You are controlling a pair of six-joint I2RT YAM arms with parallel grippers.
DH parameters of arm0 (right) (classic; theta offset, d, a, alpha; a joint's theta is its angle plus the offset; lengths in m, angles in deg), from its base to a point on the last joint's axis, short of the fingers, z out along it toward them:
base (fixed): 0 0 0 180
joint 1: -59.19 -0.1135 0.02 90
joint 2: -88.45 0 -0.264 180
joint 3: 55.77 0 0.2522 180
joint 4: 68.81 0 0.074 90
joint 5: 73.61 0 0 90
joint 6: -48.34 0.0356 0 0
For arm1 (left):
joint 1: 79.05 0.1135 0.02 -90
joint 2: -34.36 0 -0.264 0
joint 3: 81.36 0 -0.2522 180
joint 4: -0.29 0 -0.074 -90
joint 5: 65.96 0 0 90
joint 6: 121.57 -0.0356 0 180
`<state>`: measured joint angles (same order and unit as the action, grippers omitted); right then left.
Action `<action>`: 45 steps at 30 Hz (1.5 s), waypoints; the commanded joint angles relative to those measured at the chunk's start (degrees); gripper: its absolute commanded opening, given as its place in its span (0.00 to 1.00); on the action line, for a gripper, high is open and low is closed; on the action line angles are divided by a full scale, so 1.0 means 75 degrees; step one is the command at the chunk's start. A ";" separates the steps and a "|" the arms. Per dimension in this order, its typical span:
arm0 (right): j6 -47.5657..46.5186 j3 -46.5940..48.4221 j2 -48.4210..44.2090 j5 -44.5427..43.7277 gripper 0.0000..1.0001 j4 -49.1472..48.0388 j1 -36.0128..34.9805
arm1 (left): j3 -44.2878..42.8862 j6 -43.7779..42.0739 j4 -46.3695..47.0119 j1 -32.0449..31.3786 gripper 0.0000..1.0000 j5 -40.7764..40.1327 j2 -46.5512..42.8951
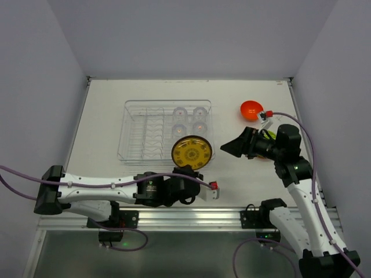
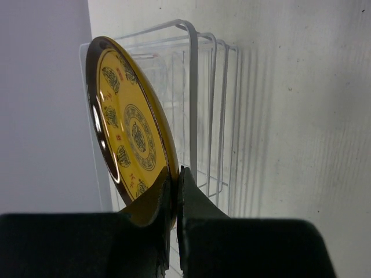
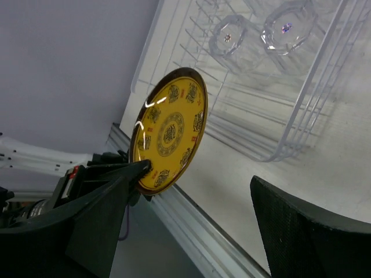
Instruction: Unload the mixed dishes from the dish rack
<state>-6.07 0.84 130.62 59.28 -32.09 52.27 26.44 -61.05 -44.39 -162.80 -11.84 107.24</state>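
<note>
A patterned yellow plate [image 1: 191,152] stands on edge just in front of the clear dish rack [image 1: 139,130]. My left gripper [image 1: 186,172] is shut on its lower rim. In the left wrist view the fingers [image 2: 197,200] pinch the plate [image 2: 130,127] with the rack's wire dividers [image 2: 194,98] behind it. My right gripper [image 1: 227,147] is open, pointing left at the plate from close by. In its view the plate [image 3: 169,130] stands ahead of the open right gripper [image 3: 202,174], with nothing between the jaws. Several clear glasses [image 1: 190,120] stand in the rack's right end. An orange bowl [image 1: 250,109] sits on the table to the right.
The rack's left part shows only bare wire dividers [image 1: 148,136]. Two of the glasses [image 3: 229,35] [image 3: 287,26] show upside down in the right wrist view. A metal rail [image 1: 191,217] runs along the table's near edge. Walls close in the table on three sides.
</note>
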 commanded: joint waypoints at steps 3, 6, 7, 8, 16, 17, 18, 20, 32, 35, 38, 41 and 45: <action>-0.0456 0.0649 0.0376 -0.0971 0.85 0.1027 -0.1219 | 0.0852 -0.2034 0.1871 -0.0750 0.00 -0.1647 -0.0273; -0.0550 0.0814 0.0669 -0.1406 0.80 0.1157 -0.1549 | 0.1240 -0.2421 0.2445 -0.0997 0.00 -0.1966 -0.0307; -0.0551 0.0826 0.0728 -0.1442 0.78 0.1157 -0.1585 | 0.1287 -0.2480 0.2690 -0.1068 0.00 -0.2001 -0.0342; -0.0574 0.0814 0.0845 -0.1477 0.76 0.1134 -0.1643 | 0.1334 -0.2608 0.2785 -0.1092 0.00 -0.2036 -0.0401; -0.0527 0.0849 0.1454 -0.1559 0.50 0.0818 -0.2241 | 0.1861 -0.3054 0.3768 -0.1209 0.00 -0.1966 -0.0413; -0.0516 0.0837 0.1501 -0.1524 0.49 0.0701 -0.2277 | 0.1885 -0.3078 0.3829 -0.1221 0.00 -0.1931 -0.0401; -0.0446 0.0826 0.1537 -0.1501 0.46 0.0631 -0.2312 | 0.1897 -0.3055 0.3841 -0.1221 0.00 -0.1896 -0.0366; -0.0375 0.0826 0.1619 -0.1431 0.39 0.0479 -0.2347 | 0.1885 -0.3031 0.3864 -0.1221 0.00 -0.1838 -0.0308; 0.0281 0.0580 0.1468 -0.2211 0.00 -0.0132 -0.2289 | 0.1511 -0.2387 0.3502 -0.0484 0.84 -0.1345 0.0009; 0.0491 0.0393 0.1292 -0.2520 0.00 -0.0213 -0.1613 | 0.1171 -0.2036 0.3326 -0.0026 1.00 -0.1427 -0.0107; 0.1028 -0.0251 0.1116 -0.1878 0.00 -0.0878 -0.0198 | 0.0831 -0.1555 0.3067 0.0349 1.00 -0.1660 -0.0365; 0.1265 -0.0603 0.1010 -0.1618 0.00 -0.0999 0.1231 | 0.0550 -0.1146 0.3231 0.0887 1.00 -0.1744 -0.0716; 0.1687 -0.1013 0.0741 -0.2003 0.00 -0.1127 0.2584 | -0.0258 0.0153 0.2974 0.3047 1.00 -0.0515 -0.0882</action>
<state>2.37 -5.61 138.60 44.92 -36.24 66.76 30.55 -69.05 -22.38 -150.05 -20.12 103.09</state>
